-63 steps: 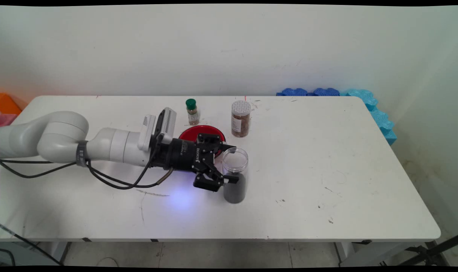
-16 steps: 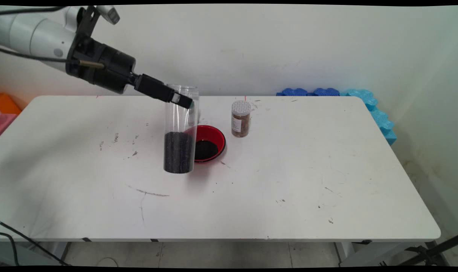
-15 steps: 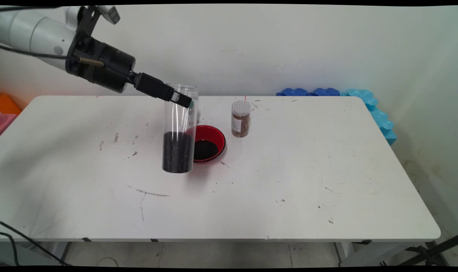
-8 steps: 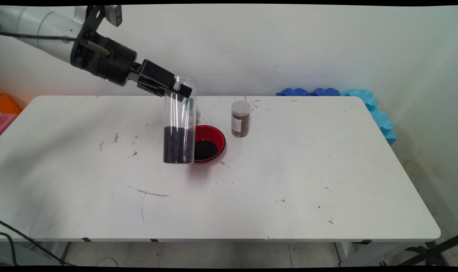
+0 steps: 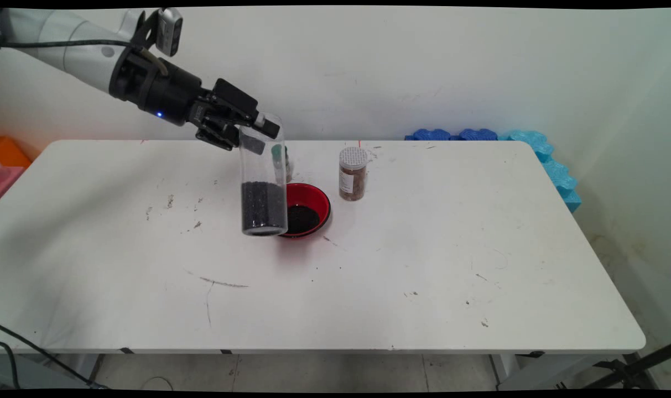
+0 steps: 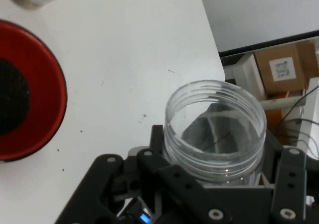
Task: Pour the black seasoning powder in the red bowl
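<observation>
The black two-finger gripper point(image 5: 258, 132) has its jaws closed tight around the neck of a tall clear plastic jar point(image 5: 263, 177), just under the open rim, and holds it up in the air above the white counter point(image 5: 424, 249). The jar is almost upright, leaning just a little, and its bottom half is full of small black grains point(image 5: 264, 205). It has no lid, so the grains could spill if it tips. It looks smooth and slippery, and heavier at the bottom, so the ridged neck is a good place to hold it. Just beside the jar's bottom, on the counter, sits a round red bowl point(image 5: 313, 207) with some dark stuff inside. A small clear jar of brown bits with a white lid point(image 5: 353, 174) stands near the bowl. A little green-capped bottle point(image 5: 280, 157) peeks out behind the tall jar. Blue foam pieces point(image 5: 512, 143) lie at the far edge.
</observation>
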Available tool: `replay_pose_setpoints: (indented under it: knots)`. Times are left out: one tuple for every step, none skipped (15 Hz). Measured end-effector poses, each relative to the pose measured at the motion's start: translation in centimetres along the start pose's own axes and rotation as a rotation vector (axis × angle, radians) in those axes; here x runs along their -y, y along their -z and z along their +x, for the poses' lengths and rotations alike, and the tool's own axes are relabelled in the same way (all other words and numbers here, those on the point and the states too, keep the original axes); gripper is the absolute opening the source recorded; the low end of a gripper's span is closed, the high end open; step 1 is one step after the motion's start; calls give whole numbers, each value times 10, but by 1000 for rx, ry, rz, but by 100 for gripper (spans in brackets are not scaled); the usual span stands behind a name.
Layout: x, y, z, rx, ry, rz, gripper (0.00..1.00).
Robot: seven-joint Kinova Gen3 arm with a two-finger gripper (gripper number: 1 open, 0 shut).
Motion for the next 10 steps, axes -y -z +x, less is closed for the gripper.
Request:
replay_pose_setpoints:
  knots:
    - [3,0,1,3,27,2,0]
    - [5,0,2,6,55,3,0]
    - [7,0,2,10,80,3,0]
    - [9,-1,3,20,109,0,0]
    - [11,-2,3,31,137,-4,0]
    - [12,-2,3,40,159,-7,0]
    - [15,-2,4,48,180,-11,0]
    - [17,-3,4,57,199,-14,0]
    - [20,-3,5,62,214,-16,0]
    - [23,-3,6,65,234,-16,0]
